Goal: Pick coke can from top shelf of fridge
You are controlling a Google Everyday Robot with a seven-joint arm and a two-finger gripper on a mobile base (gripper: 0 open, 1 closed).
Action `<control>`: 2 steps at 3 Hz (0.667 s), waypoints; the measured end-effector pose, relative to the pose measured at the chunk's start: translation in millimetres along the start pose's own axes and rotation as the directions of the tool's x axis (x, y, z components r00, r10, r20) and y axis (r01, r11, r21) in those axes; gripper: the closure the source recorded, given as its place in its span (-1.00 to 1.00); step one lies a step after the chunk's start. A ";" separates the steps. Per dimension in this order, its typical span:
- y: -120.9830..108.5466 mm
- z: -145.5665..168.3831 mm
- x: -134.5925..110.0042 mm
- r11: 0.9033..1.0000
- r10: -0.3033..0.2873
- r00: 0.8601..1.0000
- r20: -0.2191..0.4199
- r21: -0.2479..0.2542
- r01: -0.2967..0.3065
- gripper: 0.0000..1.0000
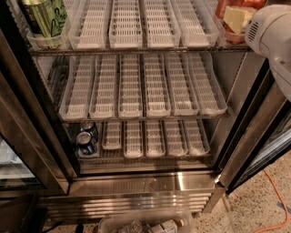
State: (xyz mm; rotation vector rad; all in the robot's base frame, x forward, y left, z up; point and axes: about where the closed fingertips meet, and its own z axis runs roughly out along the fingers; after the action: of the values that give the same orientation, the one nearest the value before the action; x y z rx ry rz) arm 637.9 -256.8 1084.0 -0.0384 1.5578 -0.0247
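The fridge (145, 185) stands open with three wire racks of white plastic lanes. At the right end of the top shelf (136, 49), the red coke can (222, 8) shows only in part, behind my gripper. My gripper (236, 19) is at the top right, right up against the can, and my white arm (273, 36) reaches in from the right edge. Most of the can is hidden by the gripper and the top edge of the view.
A green can (43, 16) stands at the left end of the top shelf. Two small dark-blue cans (86, 139) sit at the left of the bottom rack. The open door frame (254, 136) is on the right. An orange cable (277, 200) and a clear bin (145, 224) lie on the floor.
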 end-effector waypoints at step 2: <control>7.1 -2.9 -18.2 1.000 0.013 0.999 0.035 -0.027 -0.012 1.00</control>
State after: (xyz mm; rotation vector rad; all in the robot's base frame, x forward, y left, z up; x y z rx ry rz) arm 634.7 -249.0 1101.9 -0.0500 1.5229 0.0070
